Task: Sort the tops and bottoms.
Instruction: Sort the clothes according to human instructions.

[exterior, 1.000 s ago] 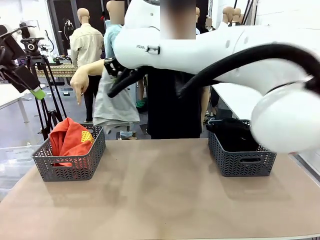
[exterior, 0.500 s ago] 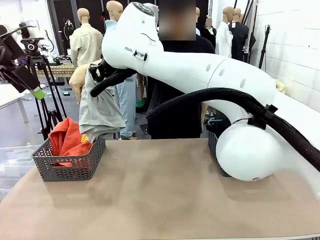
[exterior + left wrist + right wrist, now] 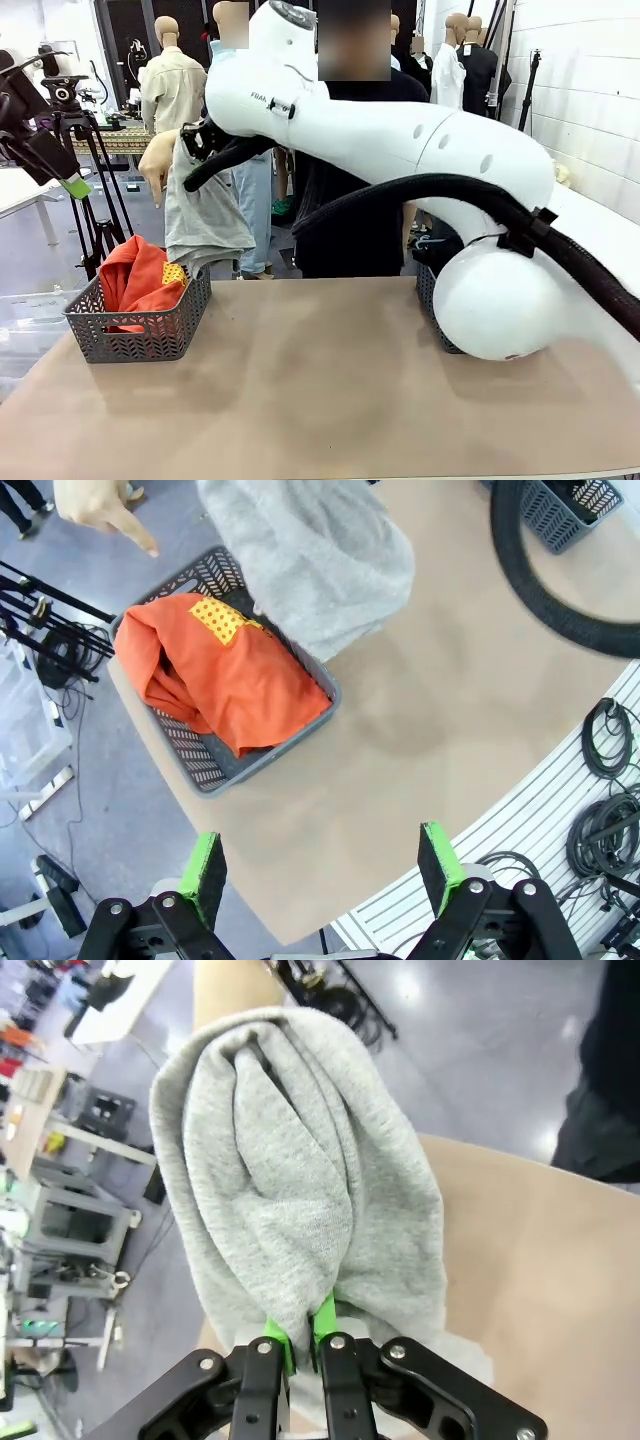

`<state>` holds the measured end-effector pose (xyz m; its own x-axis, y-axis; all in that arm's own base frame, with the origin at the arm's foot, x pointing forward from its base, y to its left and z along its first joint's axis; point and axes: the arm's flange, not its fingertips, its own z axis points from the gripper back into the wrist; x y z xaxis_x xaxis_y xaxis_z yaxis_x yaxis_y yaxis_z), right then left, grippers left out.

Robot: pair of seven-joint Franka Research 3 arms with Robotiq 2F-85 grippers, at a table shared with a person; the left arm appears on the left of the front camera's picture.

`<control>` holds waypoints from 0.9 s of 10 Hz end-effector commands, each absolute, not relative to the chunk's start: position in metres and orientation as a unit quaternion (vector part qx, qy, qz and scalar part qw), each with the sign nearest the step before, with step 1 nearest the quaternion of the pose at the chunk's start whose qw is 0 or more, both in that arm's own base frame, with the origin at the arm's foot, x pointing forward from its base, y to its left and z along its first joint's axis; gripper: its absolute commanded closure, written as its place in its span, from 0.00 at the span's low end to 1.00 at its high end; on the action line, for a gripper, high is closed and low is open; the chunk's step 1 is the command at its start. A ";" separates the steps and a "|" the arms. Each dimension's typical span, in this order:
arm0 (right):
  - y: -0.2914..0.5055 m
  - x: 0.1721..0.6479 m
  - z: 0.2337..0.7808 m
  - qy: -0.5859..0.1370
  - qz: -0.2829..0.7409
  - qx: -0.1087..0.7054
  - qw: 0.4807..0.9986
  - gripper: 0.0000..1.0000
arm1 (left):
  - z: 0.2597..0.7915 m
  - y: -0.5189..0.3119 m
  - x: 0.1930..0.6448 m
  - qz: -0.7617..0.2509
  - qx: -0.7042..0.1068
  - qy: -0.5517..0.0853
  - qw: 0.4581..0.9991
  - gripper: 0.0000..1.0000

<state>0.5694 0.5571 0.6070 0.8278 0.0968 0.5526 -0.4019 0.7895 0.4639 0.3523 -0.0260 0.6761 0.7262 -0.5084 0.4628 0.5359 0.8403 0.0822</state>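
right arm (image 3: 400, 130) reaches across the desk (image 3: 320, 380) toward the left bin (image 3: 140, 320). its end effector (image 3: 300, 1332) is pressed together on a fold of the grey shirt (image 3: 205, 215), which hangs free in the air just above the bin's far-right corner, hem roughly level with the rim. the orange shirt (image 3: 140, 280) lies heaped in that bin, yellow print up. right bin (image 3: 430, 290) sits mostly behind the arm's elbow; dark cloth inside it, probably the bottoms, too hidden to confirm. a person's hand (image 3: 157, 165) points down over the left bin, close beside the hanging shirt. left end effector (image 3: 325, 865) is spread wide and empty, high above the desk's near-left edge.

risks, as judged:
- shirt hangs toward the bin's right edge, not over its middle. release here and part may drape over the rim or slide onto the desk.
- grip is a thin pinch on one fold; a swing could pull the cloth out early.
- pointing hand is near the travel path; lowering may brush it.
- orange heap already fills the bin, so the grey shirt could perch on top and spill off.
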 end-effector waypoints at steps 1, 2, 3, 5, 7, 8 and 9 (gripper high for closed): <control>0.628 0.604 0.616 -0.284 0.172 0.324 0.886 1.00 | 0.676 -0.024 0.352 -0.279 -0.028 -0.241 0.929 0.00; 0.647 0.613 0.622 -0.298 0.183 0.329 0.877 1.00 | 0.676 -0.024 0.352 -0.279 -0.028 -0.241 0.929 0.00; 0.670 0.628 0.621 -0.276 0.194 0.342 0.877 1.00 | 0.676 -0.024 0.352 -0.279 -0.028 -0.241 0.929 0.00; 0.708 0.658 0.600 -0.246 0.218 0.370 0.869 1.00 | 0.676 -0.024 0.352 -0.279 -0.028 -0.241 0.929 0.00; 0.746 0.689 0.563 -0.227 0.255 0.397 0.852 1.00 | 0.676 -0.024 0.352 -0.279 -0.028 -0.241 0.929 0.00; 0.760 0.700 0.546 -0.218 0.271 0.406 0.845 1.00 | 0.676 -0.024 0.352 -0.279 -0.028 -0.241 0.929 0.00; 0.771 0.707 0.530 -0.219 0.274 0.406 0.844 1.00 | 0.676 -0.024 0.352 -0.279 -0.028 -0.241 0.929 0.00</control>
<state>0.5611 0.6226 0.4825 0.7667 0.2654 0.5845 -0.6153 0.5635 0.5512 0.3523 -0.0259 0.6762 0.7263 -0.5082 0.4630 0.5357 0.8404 0.0821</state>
